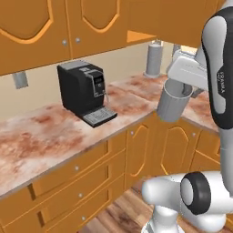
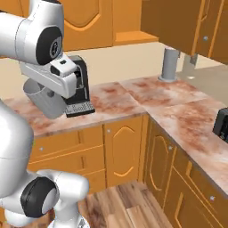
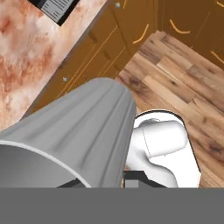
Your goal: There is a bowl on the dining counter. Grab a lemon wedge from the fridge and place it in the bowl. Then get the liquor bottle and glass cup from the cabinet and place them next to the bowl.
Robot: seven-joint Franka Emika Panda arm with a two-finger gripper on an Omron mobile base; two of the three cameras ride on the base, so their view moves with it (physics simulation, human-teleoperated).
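The glass cup (image 1: 173,103) is a grey ribbed tumbler hanging tilted in the air in front of the kitchen counter. My gripper (image 1: 181,87) is shut on its rim from above. From the other side, the glass cup (image 2: 44,102) hangs below the white hand, with the gripper (image 2: 44,89) at its top edge. In the hand view the glass cup (image 3: 74,131) lies large and close, its open mouth toward the camera. Orange wall cabinets (image 1: 32,27) with arched doors and round grey knobs hang above the counter.
A black coffee machine (image 1: 84,91) stands on the L-shaped marbled counter (image 1: 41,136). A grey cylinder (image 2: 169,64) stands in the corner, and a black appliance (image 2: 221,122) sits at the right edge. A cabinet door (image 2: 176,22) hangs swung open overhead. The wooden floor (image 3: 175,78) lies below.
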